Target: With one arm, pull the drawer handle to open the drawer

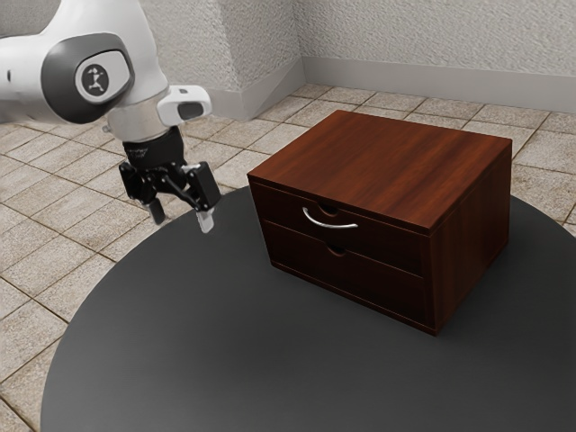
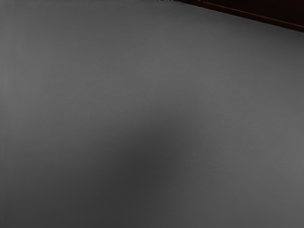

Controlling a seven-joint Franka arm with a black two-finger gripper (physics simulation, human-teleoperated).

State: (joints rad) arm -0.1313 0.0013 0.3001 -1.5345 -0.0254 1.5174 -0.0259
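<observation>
Exterior view: gripper [image 1: 183,219] hangs above the round dark table [image 1: 225,360], fingers spread w/ nothing btwn them. It is well apart from the cabinet [image 1: 387,171], toward the exterior view's left. Silver handle [image 1: 328,219] sits on the upper drawer [image 1: 360,232], front flush w/ cabinet face.

Wrist view: grey table [image 2: 142,118] under the hand, plus a sliver of the cabinet's base edge [image 2: 256,13].

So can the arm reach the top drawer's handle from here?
Probably yes: the open fingers hang to the exterior view's left of the handle, with just tabletop between them.
</observation>
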